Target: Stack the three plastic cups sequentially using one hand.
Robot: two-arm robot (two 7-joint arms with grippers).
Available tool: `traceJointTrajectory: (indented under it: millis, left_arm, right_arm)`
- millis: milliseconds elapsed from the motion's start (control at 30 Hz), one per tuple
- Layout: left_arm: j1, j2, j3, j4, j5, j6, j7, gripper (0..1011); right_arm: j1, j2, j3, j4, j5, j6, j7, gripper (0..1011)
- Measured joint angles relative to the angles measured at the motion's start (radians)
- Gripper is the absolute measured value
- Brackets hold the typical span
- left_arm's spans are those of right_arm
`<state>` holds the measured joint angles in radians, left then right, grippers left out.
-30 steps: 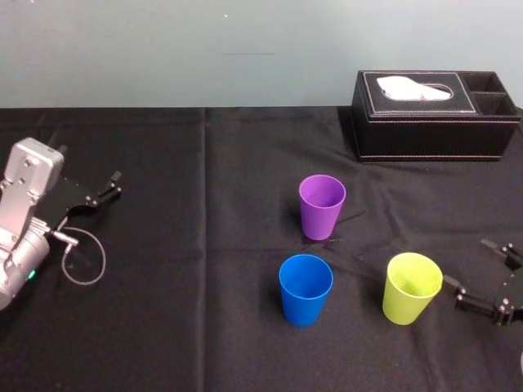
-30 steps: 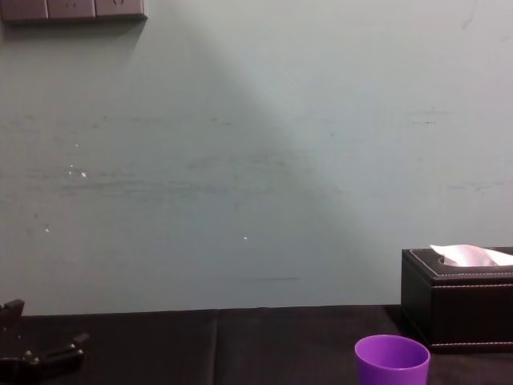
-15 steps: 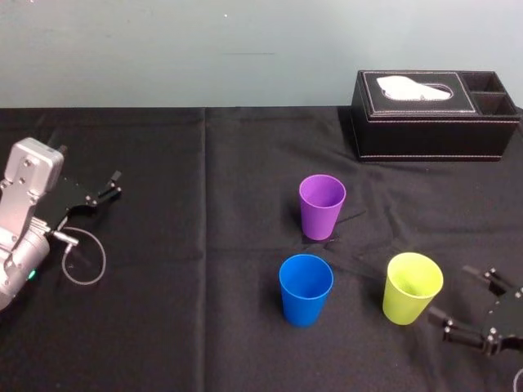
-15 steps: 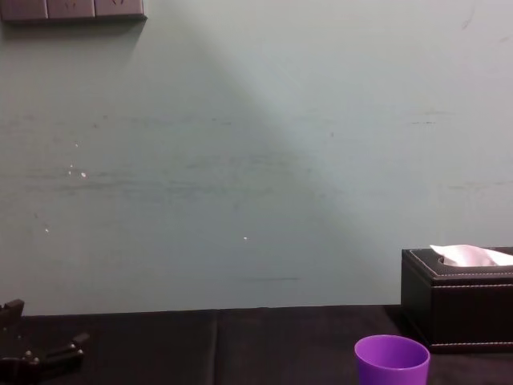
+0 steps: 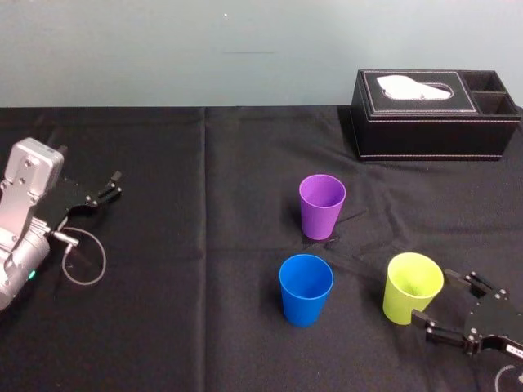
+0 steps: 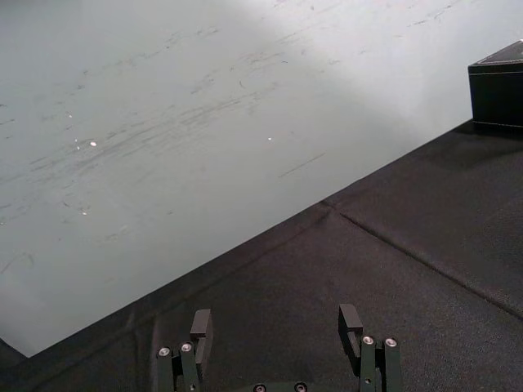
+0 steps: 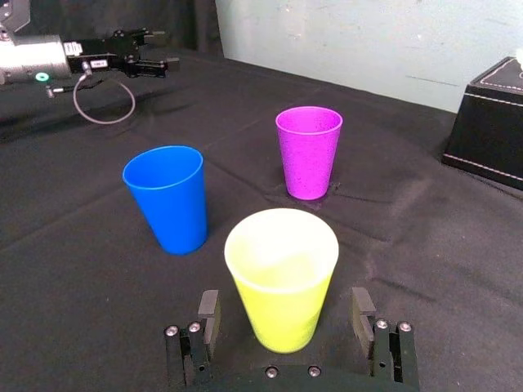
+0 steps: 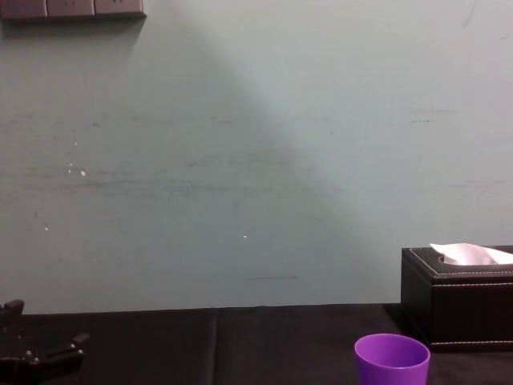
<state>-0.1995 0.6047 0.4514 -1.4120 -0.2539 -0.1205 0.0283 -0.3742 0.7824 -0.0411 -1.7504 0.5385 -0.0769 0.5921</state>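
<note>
Three tapered cups, upright and apart on black cloth (image 5: 163, 327): purple plastic tumbler (image 5: 322, 206), bright blue plastic tumbler (image 5: 306, 288), yellow-green plastic tumbler (image 5: 412, 287). None nested; stacking not yet begun. Right gripper (image 5: 433, 296): spread astride the yellow-green one, unclamped. Left gripper (image 5: 110, 186): parked far left, fingers apart, empty.

We see 3 smooth, faintly glossy plastic tumblers: the purple cup (image 5: 322, 206), the blue cup (image 5: 306, 288) and the yellow-green cup (image 5: 412, 287). The cloth (image 5: 204, 245) beneath is matt black fabric, creased. The tissue box (image 5: 433, 122) looks like black leather with pale stitching. The left arm's casing (image 5: 29, 184) looks like dull silver metal.
</note>
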Motion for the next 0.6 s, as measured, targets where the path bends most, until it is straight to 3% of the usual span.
traceJointTrajectory:
  millis: [600]
  left_arm:
    - [0.0,0.0,0.0,0.0,0.0,0.0,0.0,1011]
  right_arm:
    - [0.114,-0.014,-0.083,0.038,0.002,0.022,0.001,1002]
